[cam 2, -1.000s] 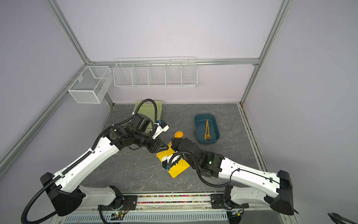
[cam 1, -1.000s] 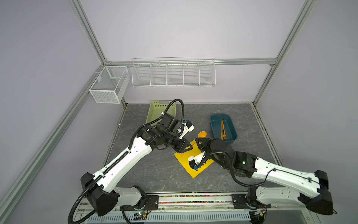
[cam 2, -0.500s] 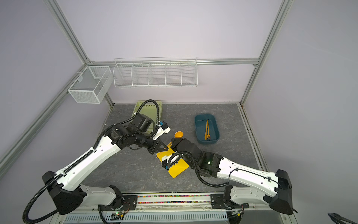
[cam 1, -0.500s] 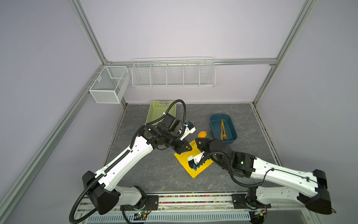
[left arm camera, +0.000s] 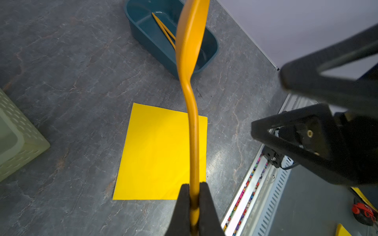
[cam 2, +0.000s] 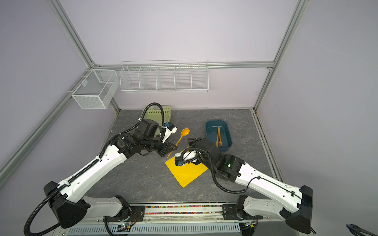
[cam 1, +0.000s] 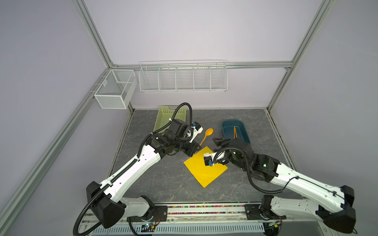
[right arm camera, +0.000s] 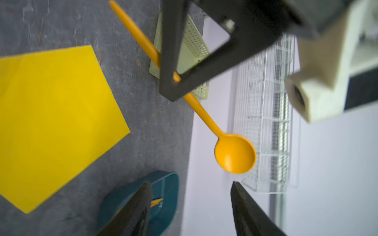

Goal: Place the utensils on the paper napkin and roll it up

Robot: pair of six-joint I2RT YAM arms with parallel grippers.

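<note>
We saw the square yellow paper napkin (cam 1: 201, 173) flat toward the front edge of the tabletop (cam 1: 163, 183). Over its far corner the left gripper (left arm camera: 191, 194) pinched the handle of the orange plastic spoon (left arm camera: 193, 130). The right gripper (right arm camera: 190, 183) gaped wide, empty. Farther right, the dark teal plastic tub (cam 1: 228, 130) held an orange fork (cam 2: 219, 139).

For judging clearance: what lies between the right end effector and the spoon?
Nothing: the right wrist view shows only air between the right end effector and the spoon.
</note>
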